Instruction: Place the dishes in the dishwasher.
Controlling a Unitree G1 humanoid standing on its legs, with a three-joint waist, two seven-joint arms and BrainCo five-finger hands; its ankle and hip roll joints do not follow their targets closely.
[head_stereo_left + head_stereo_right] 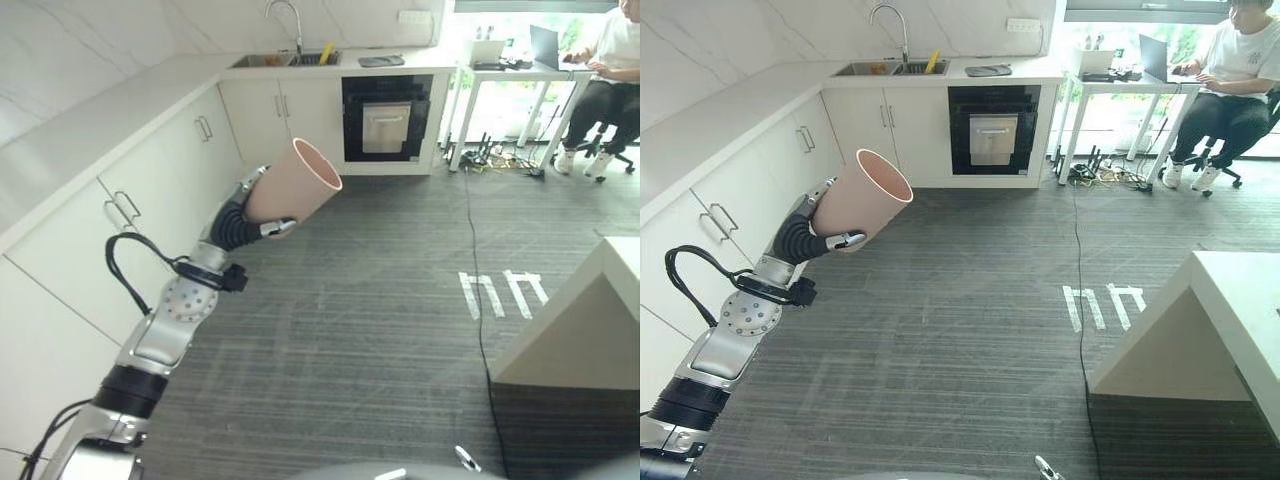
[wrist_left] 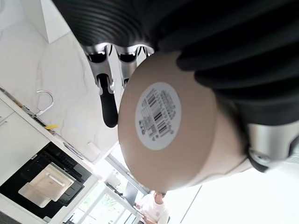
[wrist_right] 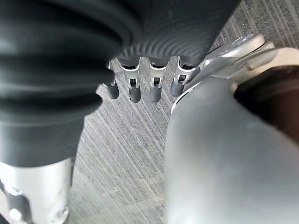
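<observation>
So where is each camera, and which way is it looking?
Left eye view: on the head, looking down at the floor and cabinets; the left hand holds up a cup.
Right eye view: beside it, the same scene; both show the oven and a person at a desk.
Left wrist view: on the left wrist, looking at the cup's base, the oven beyond.
Right wrist view: on the right wrist, looking down at the floor past the right hand, fingers relaxed.
</observation>
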